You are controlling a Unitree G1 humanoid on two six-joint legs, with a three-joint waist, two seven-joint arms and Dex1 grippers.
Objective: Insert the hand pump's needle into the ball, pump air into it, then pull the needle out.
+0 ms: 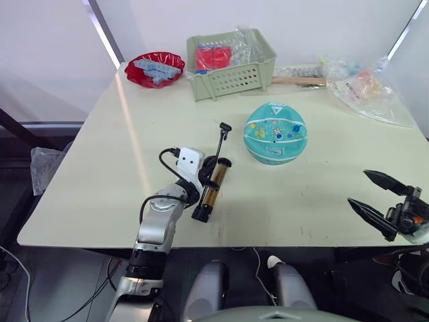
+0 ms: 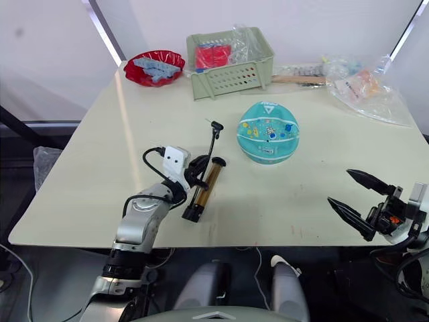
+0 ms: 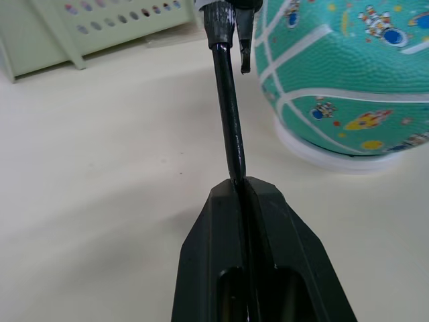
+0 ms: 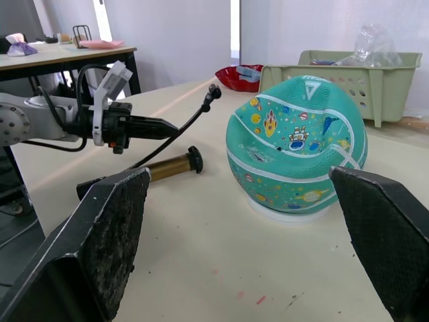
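Left hand (image 2: 195, 176) grips the hand pump (image 2: 203, 190) beside the ball (image 2: 267, 132); right hand (image 2: 356, 196) open

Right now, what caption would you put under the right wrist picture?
Open right fingers frame the dented teal ball while the left gripper pinches the pump's black hose.

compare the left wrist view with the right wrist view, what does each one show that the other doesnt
Left wrist view alone: the left hand shut on the hose, seen close up along its fingers.
Right wrist view alone: the right hand open, the hand pump lying on the table, the left arm from the side, and the red bowl.
Both: the ball on its white ring and the green basket.
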